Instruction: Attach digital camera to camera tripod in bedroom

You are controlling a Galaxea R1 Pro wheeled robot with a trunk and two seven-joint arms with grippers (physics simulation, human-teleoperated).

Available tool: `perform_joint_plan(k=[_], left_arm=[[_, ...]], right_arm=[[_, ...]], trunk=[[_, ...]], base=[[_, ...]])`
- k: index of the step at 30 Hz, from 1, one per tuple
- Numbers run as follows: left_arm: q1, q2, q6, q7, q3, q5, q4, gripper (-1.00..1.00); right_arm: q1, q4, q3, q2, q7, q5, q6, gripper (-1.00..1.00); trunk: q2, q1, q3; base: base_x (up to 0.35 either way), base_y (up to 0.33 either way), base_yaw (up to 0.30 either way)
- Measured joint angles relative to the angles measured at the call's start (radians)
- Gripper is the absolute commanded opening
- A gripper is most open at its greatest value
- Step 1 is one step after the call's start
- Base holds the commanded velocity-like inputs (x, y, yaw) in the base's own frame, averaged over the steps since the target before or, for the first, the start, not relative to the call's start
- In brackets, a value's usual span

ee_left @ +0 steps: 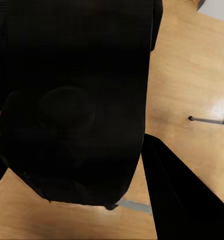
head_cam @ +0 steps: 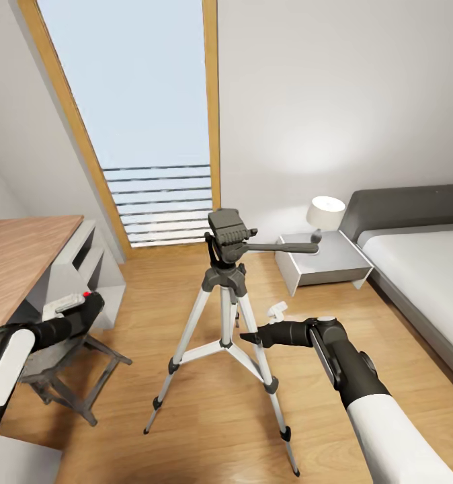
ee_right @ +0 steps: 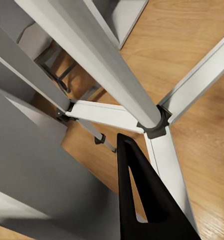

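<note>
my left claw [head_cam: 85, 304] is holding the digital camera [head_cam: 70, 304], jaws closed on its body, low at my left side just beside the edge of the wood tabletop [head_cam: 18, 259]. in the left wrist view the digital camera's dark body [ee_left: 72, 110] is blocking almost everything, with a black finger [ee_left: 184, 195] showing on each side of it and bare wood floor [ee_left: 191, 75] beyond.

my right claw [head_cam: 253, 336] is reaching in among the legs of the camera tripod [head_cam: 228, 296], its tip right at the silver leg on my side. i cannot tell how wide its jaws are standing; in the right wrist view a single black finger [ee_right: 141, 200] is pointing at the black hub [ee_right: 154, 127] where the silver braces are meeting the centre column [ee_right: 92, 55].

the camera tripod is standing upright on the floor in the middle of the bedroom, between my two arms, its dark pan head [head_cam: 228, 232] bare and its long handle [head_cam: 283, 247] sticking out toward the bed. a grey stool [head_cam: 65, 370] is sitting under my left arm, between me and the tabletop. behind the tripod are the tall wood-framed window [head_cam: 139, 114], a grey nightstand [head_cam: 324, 262] carrying a white lamp [head_cam: 325, 214], and the bed [head_cam: 421, 269] with its grey headboard at the right.
</note>
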Motion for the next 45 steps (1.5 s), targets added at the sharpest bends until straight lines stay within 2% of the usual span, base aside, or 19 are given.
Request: perform_joint_plan(k=[1,4,5,6,11,15,17,18,20,23,24,25,26,28,31,32,35,39,45], left_arm=[[-0.070,-0.003,0.038,0.019,0.001,-0.003,0.019,-1.00],[-0.197,-0.011,0.073,0.047,0.000,0.010,0.056,-1.00],[-0.270,-0.018,0.087,0.062,0.000,0.005,0.094,-1.00],[-0.315,-0.023,0.090,0.067,0.000,0.021,0.108,-1.00],[-0.503,-0.063,0.106,0.083,-0.001,0.018,0.215,-1.00],[-0.604,-0.116,0.109,0.086,-0.002,0.033,0.268,-1.00],[-0.658,-0.161,0.107,0.087,-0.003,0.049,0.287,-1.00],[-0.676,-0.175,0.110,0.087,-0.003,0.034,0.294,-1.00],[-0.742,-0.235,0.108,0.087,-0.004,0.051,0.323,-1.00],[-0.788,-0.288,0.111,0.088,-0.006,0.039,0.344,-1.00],[-0.811,-0.325,0.113,0.089,-0.008,0.028,0.354,-1.00],[-0.822,-0.347,0.109,0.090,-0.008,0.049,0.357,-1.00],[-0.830,-0.365,0.113,0.090,-0.009,0.025,0.359,-1.00],[-0.845,-0.413,0.113,0.090,-0.016,0.026,0.356,-1.00],[-0.853,-0.449,0.115,0.091,-0.039,0.023,0.342,-1.00],[-0.856,-0.462,0.115,0.091,-0.068,0.023,0.325,-1.00],[-0.860,-0.477,0.115,0.091,-0.136,0.022,0.284,-1.00],[-0.862,-0.485,0.114,0.092,-0.189,0.016,0.239,-1.00],[-0.863,-0.486,0.112,0.092,-0.216,0.008,0.213,-1.00]], right_arm=[[0.000,-0.001,0.000,0.000,0.001,0.001,0.000,-1.00],[0.000,0.000,0.000,0.000,-0.001,-0.001,0.000,-1.00],[0.000,-0.002,0.000,0.000,0.000,0.001,0.000,-1.00],[0.000,0.002,0.001,0.000,-0.005,-0.006,0.001,-1.00],[0.000,0.001,0.000,0.000,-0.005,-0.006,0.001,-1.00],[0.000,0.001,0.001,0.000,-0.006,-0.007,0.003,-1.00],[0.000,0.001,0.001,0.000,-0.008,-0.009,0.003,-1.00],[0.000,0.000,0.001,0.000,-0.007,-0.008,0.003,-1.00],[0.000,0.000,0.001,0.000,-0.009,-0.010,0.003,-1.00],[0.000,0.000,0.000,-0.001,-0.009,-0.011,0.004,-1.00],[0.000,0.000,0.000,-0.001,-0.008,-0.011,0.005,-1.00],[0.000,0.000,0.000,-0.001,-0.010,-0.013,0.004,-1.00],[0.000,0.000,0.000,-0.001,-0.008,-0.011,0.005,-1.00],[0.000,0.000,0.000,-0.001,-0.007,-0.011,0.004,-1.00],[0.000,0.000,0.000,-0.001,-0.007,-0.010,0.004,-1.00],[0.000,0.001,0.000,-0.001,-0.006,-0.009,0.004,-1.00],[0.000,0.001,0.000,-0.001,-0.005,-0.007,0.003,-1.00],[0.000,0.000,0.000,0.000,-0.005,-0.005,0.003,-1.00],[0.000,0.000,0.000,0.000,-0.004,-0.005,0.002,-1.00]], trunk=[[0.000,0.000,0.000],[0.000,0.000,0.000],[0.000,0.000,0.000],[0.000,0.000,0.000],[0.000,0.000,0.000],[0.000,0.000,0.000],[0.000,0.000,0.000],[0.000,0.000,0.000],[0.000,0.000,0.000],[0.000,0.000,0.000],[0.000,0.000,0.000],[0.000,0.000,0.000],[0.000,0.000,0.000],[0.000,0.000,0.000],[0.000,0.000,0.000],[0.000,0.000,0.000],[0.000,0.000,0.000],[0.000,0.000,0.000],[0.000,0.000,0.000]], base=[[0.000,0.000,0.000],[0.000,0.000,0.000],[0.000,0.000,0.000],[0.000,0.000,0.000],[0.000,0.000,0.000],[0.000,0.000,0.000],[0.000,0.000,0.000],[0.000,0.000,0.000],[0.000,0.000,0.000],[0.000,0.000,0.000],[0.000,0.000,0.000],[0.000,0.000,0.000],[0.000,0.000,0.000],[0.000,0.000,0.000],[0.000,0.000,0.000],[0.000,0.000,0.000],[0.000,0.000,0.000],[0.000,0.000,0.000],[0.000,0.000,0.000]])
